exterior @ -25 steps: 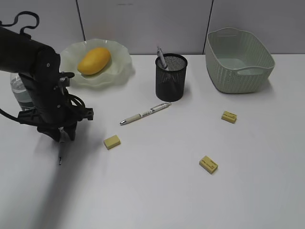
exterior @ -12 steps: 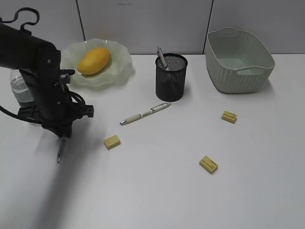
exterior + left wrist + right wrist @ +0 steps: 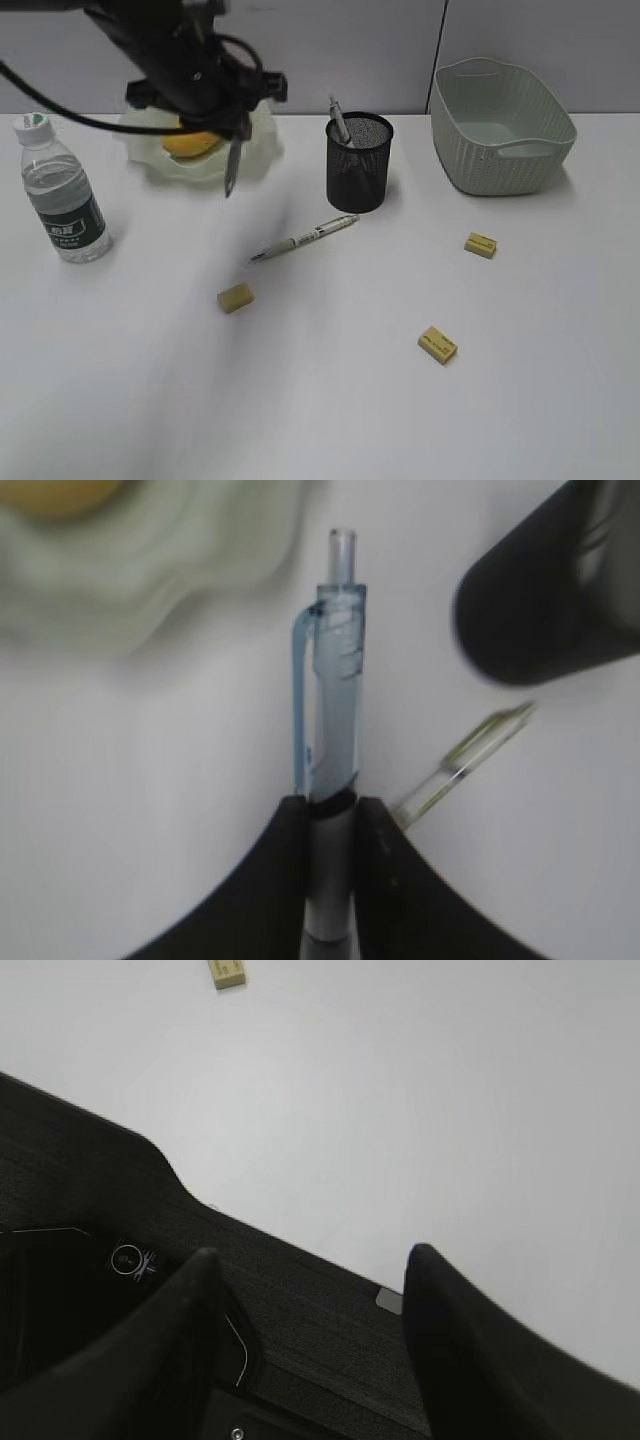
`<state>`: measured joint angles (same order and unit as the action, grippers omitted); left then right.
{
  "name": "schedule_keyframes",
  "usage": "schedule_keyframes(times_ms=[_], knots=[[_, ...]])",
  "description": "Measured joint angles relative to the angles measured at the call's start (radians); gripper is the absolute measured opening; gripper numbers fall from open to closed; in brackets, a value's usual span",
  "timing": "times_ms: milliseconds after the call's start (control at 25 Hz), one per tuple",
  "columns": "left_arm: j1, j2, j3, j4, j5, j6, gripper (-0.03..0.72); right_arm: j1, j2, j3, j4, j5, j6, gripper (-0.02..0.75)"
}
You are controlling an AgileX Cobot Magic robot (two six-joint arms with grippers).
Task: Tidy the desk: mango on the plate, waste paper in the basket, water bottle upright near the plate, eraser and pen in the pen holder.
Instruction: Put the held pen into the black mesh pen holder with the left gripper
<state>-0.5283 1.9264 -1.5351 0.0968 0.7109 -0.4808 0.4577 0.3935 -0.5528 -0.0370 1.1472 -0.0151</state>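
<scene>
The left pincer, clamped on a pen over the tabletop's far-left, should center above the holder before releasing.

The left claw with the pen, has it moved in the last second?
Yes. The left claw, shut on a blue pen, has risen and swung right, away from the water bottle, now in front of the plate, closer to the pen holder.

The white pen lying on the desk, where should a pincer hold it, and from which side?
Probably from above, at mid-barrel of the white pen, jaws across its width: it lies flat and diagonal, with bare desk on both sides.
</scene>
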Motion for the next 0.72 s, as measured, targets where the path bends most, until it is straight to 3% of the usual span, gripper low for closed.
schedule_keyframes(times_ms=[160, 440, 720], knots=[[-0.037, 0.0, -0.077, 0.003, -0.23, 0.018, 0.098, 0.0, 0.0, 0.0, 0.0, 0.0, 0.0, 0.457], [-0.061, 0.033, -0.083, 0.015, -0.697, 0.019, 0.098, 0.0, 0.0, 0.0, 0.0, 0.0, 0.0, 0.457], [-0.073, 0.149, -0.083, 0.057, -0.878, 0.019, 0.098, 0.0, 0.0, 0.0, 0.0, 0.0, 0.0, 0.457]])
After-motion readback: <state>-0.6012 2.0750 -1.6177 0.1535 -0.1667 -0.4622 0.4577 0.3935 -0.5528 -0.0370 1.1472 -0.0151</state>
